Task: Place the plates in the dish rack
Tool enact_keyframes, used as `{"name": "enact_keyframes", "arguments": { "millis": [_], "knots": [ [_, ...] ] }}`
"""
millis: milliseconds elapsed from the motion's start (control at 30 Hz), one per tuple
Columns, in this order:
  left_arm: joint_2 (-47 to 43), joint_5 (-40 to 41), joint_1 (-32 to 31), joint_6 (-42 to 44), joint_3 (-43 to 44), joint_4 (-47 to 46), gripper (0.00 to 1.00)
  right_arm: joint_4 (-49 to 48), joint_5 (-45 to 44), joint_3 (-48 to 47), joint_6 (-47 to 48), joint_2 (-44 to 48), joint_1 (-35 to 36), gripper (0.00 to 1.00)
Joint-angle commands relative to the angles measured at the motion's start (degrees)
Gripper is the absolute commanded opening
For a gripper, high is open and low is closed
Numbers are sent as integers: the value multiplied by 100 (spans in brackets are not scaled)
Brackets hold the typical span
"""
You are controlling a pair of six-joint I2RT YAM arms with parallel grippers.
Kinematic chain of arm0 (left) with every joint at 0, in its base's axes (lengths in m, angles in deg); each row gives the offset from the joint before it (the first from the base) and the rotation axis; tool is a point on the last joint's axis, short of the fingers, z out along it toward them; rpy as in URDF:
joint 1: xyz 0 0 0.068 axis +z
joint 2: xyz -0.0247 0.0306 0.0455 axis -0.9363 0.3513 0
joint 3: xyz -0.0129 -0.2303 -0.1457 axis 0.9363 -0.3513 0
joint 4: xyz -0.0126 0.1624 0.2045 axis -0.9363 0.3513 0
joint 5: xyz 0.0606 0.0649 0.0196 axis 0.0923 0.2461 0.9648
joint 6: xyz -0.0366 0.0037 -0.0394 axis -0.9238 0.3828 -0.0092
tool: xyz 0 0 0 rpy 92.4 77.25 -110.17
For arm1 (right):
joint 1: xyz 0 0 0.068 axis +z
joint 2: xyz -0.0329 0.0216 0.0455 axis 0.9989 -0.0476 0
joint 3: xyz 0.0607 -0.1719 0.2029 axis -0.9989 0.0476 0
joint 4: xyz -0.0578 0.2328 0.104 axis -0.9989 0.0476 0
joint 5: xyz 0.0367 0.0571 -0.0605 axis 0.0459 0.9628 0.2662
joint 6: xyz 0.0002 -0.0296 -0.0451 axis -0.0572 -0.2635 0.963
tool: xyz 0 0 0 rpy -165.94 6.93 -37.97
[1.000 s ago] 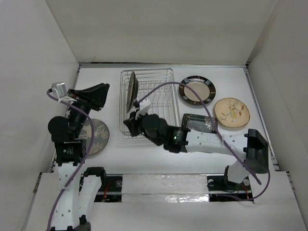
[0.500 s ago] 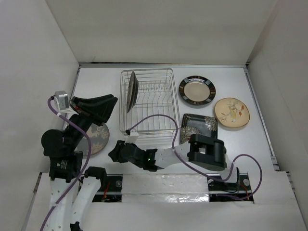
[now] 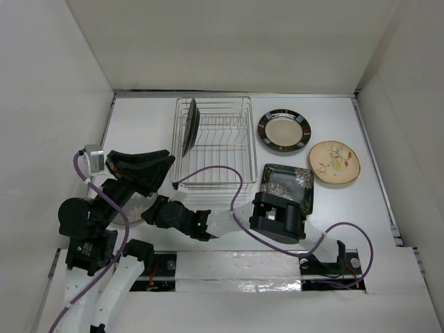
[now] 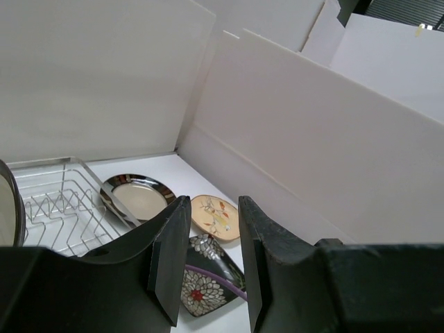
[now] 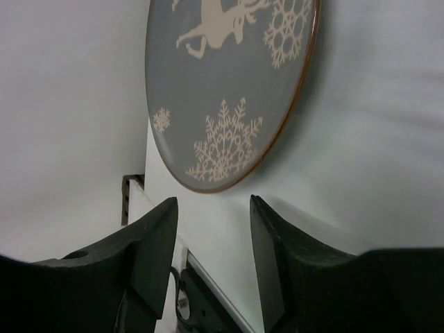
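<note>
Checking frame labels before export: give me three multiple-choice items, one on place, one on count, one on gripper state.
1. Where is the black square plate?
A) inside the dish rack
B) flat on the table, right of the rack
C) under the rack
2. How many plates stand in the dish rack?
A) one
B) none
C) three
3. The right gripper is:
A) shut on a plate
B) shut, empty
C) open, empty

1 B: it lies flat by the rack's near right corner.
2 A: a single upright plate at the rack's left end.
3 C: fingers apart, nothing between them, the grey snowflake plate ahead.
</note>
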Motion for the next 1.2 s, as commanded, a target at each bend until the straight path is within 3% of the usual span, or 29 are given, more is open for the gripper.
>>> {"name": "enact_keyframes", "arguments": {
  "millis": [0,233,567,733,767,800,900,967,1167],
  "knots": [
    [-54,70,-90,135,-134,-153,31,-199,0,-285,-128,-167,-178,52],
    [-63,79,-91,188,-117,-47,31,679,-263,-567,-541,-264,-230,52],
    [-169,228,-267,381,-161,199,31,1093,-395,-901,-779,-721,-344,50],
    [-169,334,-319,478,-187,278,31,945,-220,-883,-911,-949,-468,37],
    [-169,342,-319,495,-196,278,31,944,-194,-892,-928,-984,-468,30],
    [-160,360,-319,504,-231,269,31,927,-176,-910,-920,-1011,-468,15],
    [-151,386,-319,522,-284,243,30,874,-176,-806,-876,-1011,-468,5],
    [-142,386,-319,487,-345,190,30,672,-307,-603,-823,-819,-407,0],
    [-116,378,-319,434,-442,58,30,-250,-422,855,-727,129,-221,0]
  ]
}}
